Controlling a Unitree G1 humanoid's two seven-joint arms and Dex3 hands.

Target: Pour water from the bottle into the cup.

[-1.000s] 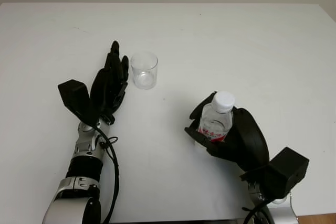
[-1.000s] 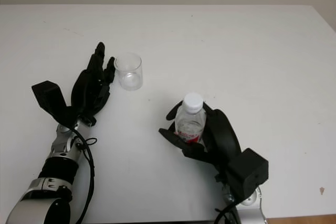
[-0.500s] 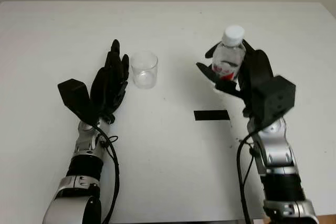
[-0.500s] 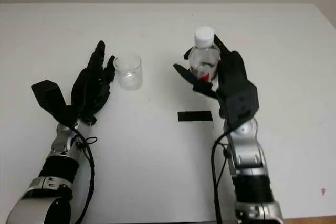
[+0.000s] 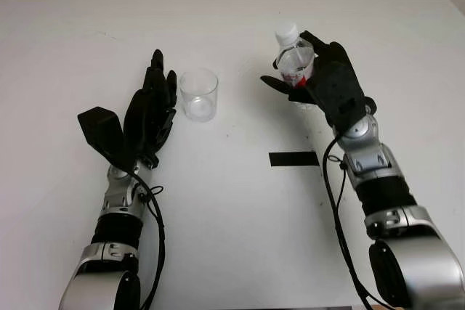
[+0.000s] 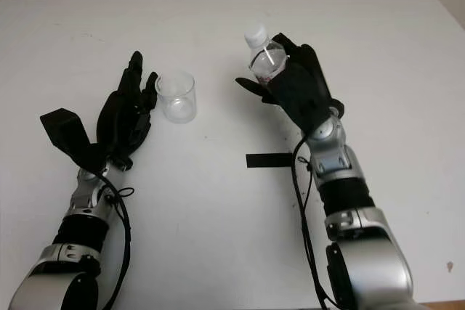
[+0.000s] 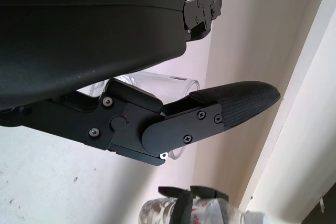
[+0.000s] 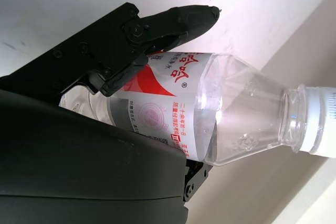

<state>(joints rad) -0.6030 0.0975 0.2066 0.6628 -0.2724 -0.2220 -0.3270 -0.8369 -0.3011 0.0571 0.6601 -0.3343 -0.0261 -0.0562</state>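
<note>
The right hand (image 5: 327,85) is closed around the bottle (image 5: 293,59), holding it above the white tabletop (image 5: 232,208), tilted a little toward the cup (image 5: 199,95), its white cap apparently on. The left hand (image 5: 149,110) is open just beside the cup. A black strip (image 5: 293,158) lies on the tabletop.

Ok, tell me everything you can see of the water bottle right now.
The water bottle is small, of clear plastic, with a white screw cap still on and a red and white printed label around its middle. Water shows inside. The right hand grips it around the label, holding it above the white table, to the right of the clear cup. It tilts slightly, cap leaning toward the cup. Nothing else touches it.
</note>
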